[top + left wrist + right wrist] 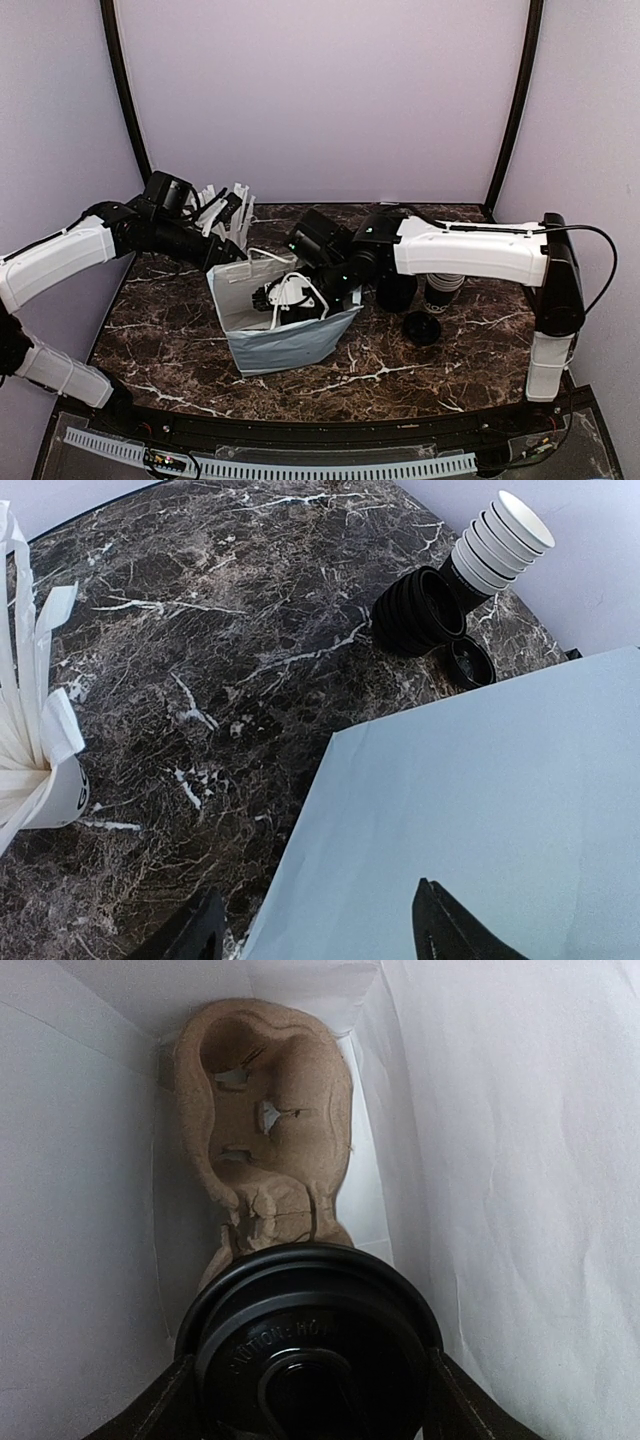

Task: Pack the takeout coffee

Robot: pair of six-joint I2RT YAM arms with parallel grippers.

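**Coffee in the bag, clamped by the right gripper**

The takeout coffee (pixel 310 1355) is seen inside the white paper bag (pixel 90 1210), its round black lid turned up toward the right wrist camera. It is grasped by the right gripper (pixel 312 1400), with one finger pressed against each side of the lid. Deeper in the bag, a brown pulp cup carrier (pixel 265 1110) is seen lying against the far end. Whether the cup touches the carrier cannot be told.

From above, the right arm (pixel 470 250) is seen reaching over the bag's rim from the right. The bag stands near the middle of the dark marbled desk (pixel 400 370).

The left gripper (pixel 320 935) is found at the bag's rear left corner, released. Its fingers (pixel 450 930) are spread apart, the bag's outer edge runs between them, and nothing is seen to be pinched.

To the right of the bag, a stack of black lids (pixel 420 610) and a stack of lidless cups (pixel 500 540) are seen touching each other, with a loose lid (pixel 470 662) just beside them. Near the left arm, a white cup (pixel 60 790) stuffed with white strips is seen standing on the desk.
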